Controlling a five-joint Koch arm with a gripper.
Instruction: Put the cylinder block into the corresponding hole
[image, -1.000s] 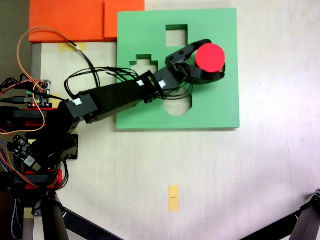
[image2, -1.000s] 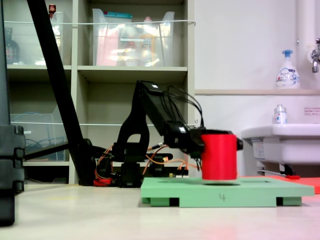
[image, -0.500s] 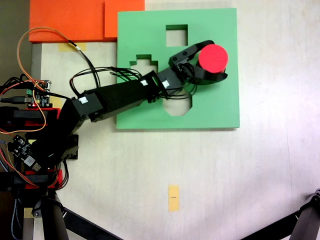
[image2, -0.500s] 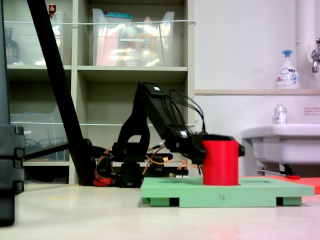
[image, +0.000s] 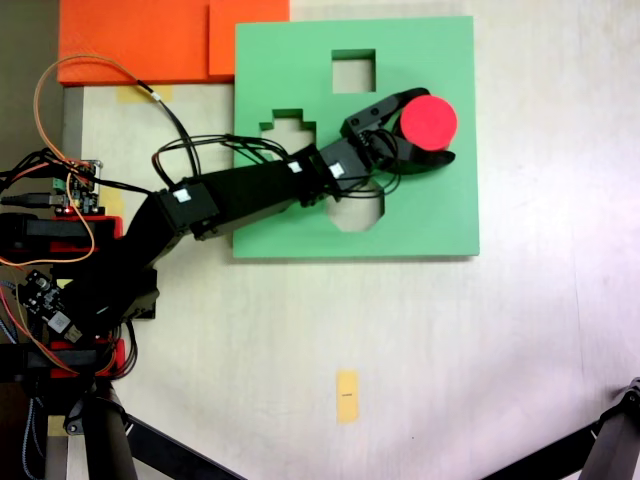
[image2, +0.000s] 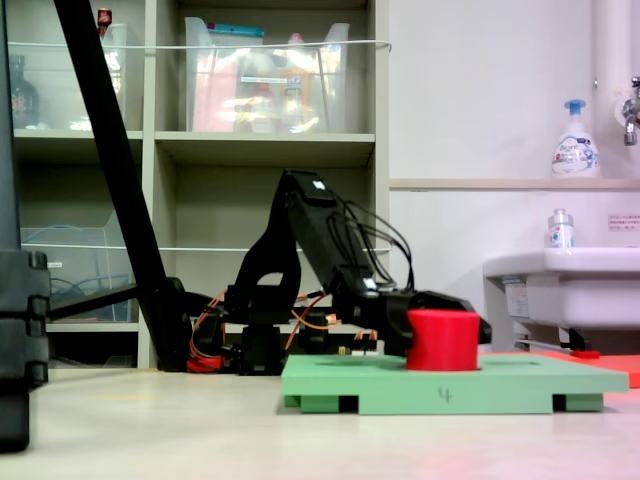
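The red cylinder block (image: 429, 119) (image2: 442, 340) stands upright in the right half of the green foam board (image: 440, 210) (image2: 450, 385). In the side-on fixed view its lower part is sunk into the board. The corresponding hole lies hidden under it. My gripper (image: 437, 124) reaches in from the left, its two black jaws curving around the block on both sides, shut on it. The square cutout (image: 353, 70) is just up-left of the block. The octagonal cutout (image: 360, 212) is partly under my arm.
A stepped cutout (image: 288, 125) lies at the board's left. Orange foam sheets (image: 150, 40) touch the board's top-left corner. Arm base, circuit boards and cables (image: 70, 200) sit at far left. A yellow tape mark (image: 347, 395) lies below. A sink (image2: 560, 280) stands behind.
The cylinder block has dropped from hovering above the board to sitting partly sunk into it. The gripper lowered with it and shifted slightly right.
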